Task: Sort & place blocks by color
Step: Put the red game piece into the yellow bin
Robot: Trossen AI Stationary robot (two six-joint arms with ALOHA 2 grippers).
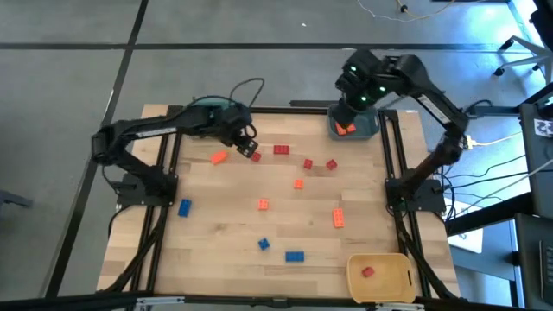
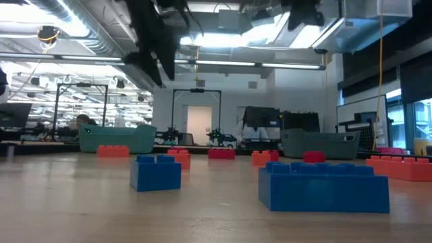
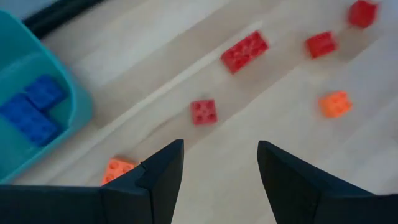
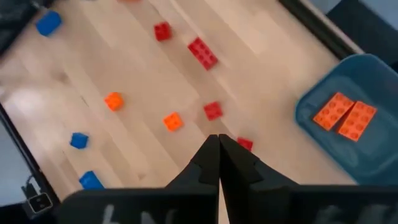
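Red, orange and blue blocks lie scattered flat on the wooden table (image 1: 225, 233). My left gripper (image 3: 221, 168) hangs open above the table's far left part, touching nothing. A small red block (image 3: 204, 112) lies just ahead of it, and an orange block (image 3: 118, 168) beside one finger. My right gripper (image 4: 218, 138) is shut and empty, raised high over the far right corner (image 1: 352, 105). Beside it, the grey-blue bin (image 4: 348, 149) holds two orange blocks (image 4: 345, 116). The teal bin (image 3: 37, 74) holds blue blocks (image 3: 31, 109).
A yellow bin (image 1: 393, 281) with one red block (image 1: 368, 271) stands at the near right corner. Two blue blocks (image 2: 156, 173) (image 2: 324, 185) lie near the front edge. Black frame rails run along both table sides. Bare wood shows at the near left.
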